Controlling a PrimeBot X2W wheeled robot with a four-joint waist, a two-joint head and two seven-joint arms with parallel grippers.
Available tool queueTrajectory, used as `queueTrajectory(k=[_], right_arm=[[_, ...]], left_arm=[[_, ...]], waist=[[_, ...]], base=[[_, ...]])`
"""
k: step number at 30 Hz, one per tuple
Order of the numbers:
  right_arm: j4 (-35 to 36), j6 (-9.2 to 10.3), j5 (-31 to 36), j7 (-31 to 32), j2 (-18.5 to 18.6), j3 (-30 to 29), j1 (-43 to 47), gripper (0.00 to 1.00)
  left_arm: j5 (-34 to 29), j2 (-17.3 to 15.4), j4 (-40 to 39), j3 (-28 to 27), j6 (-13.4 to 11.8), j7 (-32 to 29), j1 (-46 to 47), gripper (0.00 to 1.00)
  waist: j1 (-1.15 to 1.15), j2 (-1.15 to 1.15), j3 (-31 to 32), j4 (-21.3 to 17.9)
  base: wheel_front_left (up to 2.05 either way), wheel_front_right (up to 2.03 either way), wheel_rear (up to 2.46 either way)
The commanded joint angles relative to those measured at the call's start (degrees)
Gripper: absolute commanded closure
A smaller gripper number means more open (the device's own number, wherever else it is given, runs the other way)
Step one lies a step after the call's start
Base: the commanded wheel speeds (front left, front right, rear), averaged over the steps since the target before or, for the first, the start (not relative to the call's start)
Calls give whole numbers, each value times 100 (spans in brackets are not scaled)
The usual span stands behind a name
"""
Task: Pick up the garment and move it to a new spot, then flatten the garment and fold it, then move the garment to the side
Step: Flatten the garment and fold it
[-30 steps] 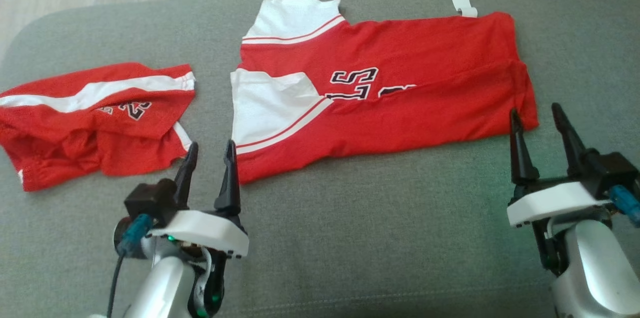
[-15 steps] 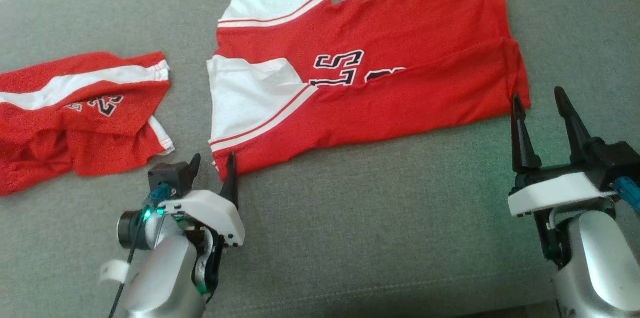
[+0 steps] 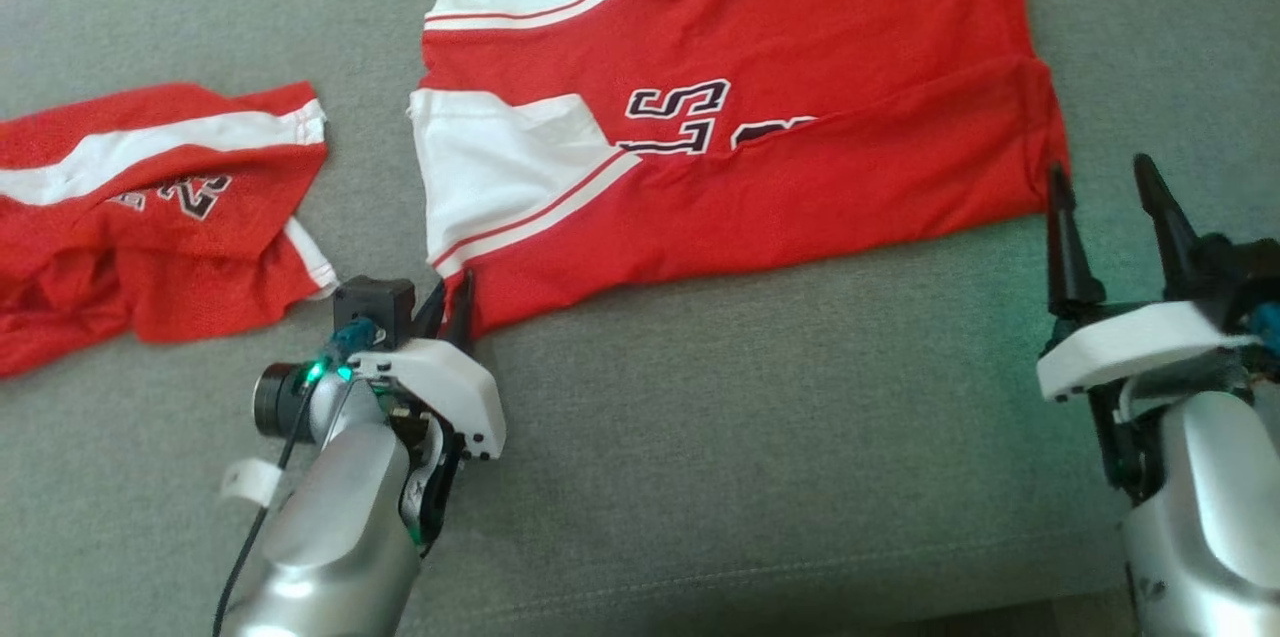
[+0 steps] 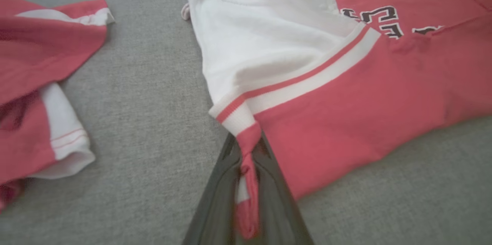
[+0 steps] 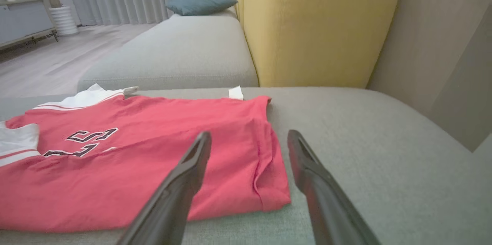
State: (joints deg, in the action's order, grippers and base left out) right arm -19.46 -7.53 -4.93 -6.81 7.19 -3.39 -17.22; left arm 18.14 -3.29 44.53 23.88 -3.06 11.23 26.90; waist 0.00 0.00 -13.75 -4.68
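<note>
The jersey (image 3: 800,197) lies flat across the cushion's (image 3: 750,477) middle; your left gripper (image 3: 452,302) pinches its near-left corner; your right gripper (image 3: 1105,202) stands spread beside the near-right; the fold looks due, so clamp right first.

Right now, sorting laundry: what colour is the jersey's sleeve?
White sleeve, red stripe at edge, on red jersey; best in left wrist view.

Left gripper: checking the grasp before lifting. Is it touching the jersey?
Touching. The left wrist view shows the left gripper shut on the jersey's corner.

Jersey (image 3: 800,47) bears black letters (image 3: 688,117), seemingly LS (sideways).
</note>
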Motion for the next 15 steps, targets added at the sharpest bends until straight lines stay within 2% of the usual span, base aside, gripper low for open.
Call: queueTrajectory(k=[1,8,15], right_arm=[[124,4,-84,58,-47,66,-187,0],[-584,4,-45,773,-146,-332,-506,0],[-1246,4,502,1129,-234,-930,-899,0]], left_arm=[[-47,-86,-154,-126,-28,89,176,100],[-220,-72,-948,-85,-27,361,250,100],[-440,-70,-1843,-34,32,374,49,100]], waist=[[0,0,-12,41],[0,0,-87,293],[0,0,-196,473]], base=[[0,0,0],[0,0,0],[0,0,0]])
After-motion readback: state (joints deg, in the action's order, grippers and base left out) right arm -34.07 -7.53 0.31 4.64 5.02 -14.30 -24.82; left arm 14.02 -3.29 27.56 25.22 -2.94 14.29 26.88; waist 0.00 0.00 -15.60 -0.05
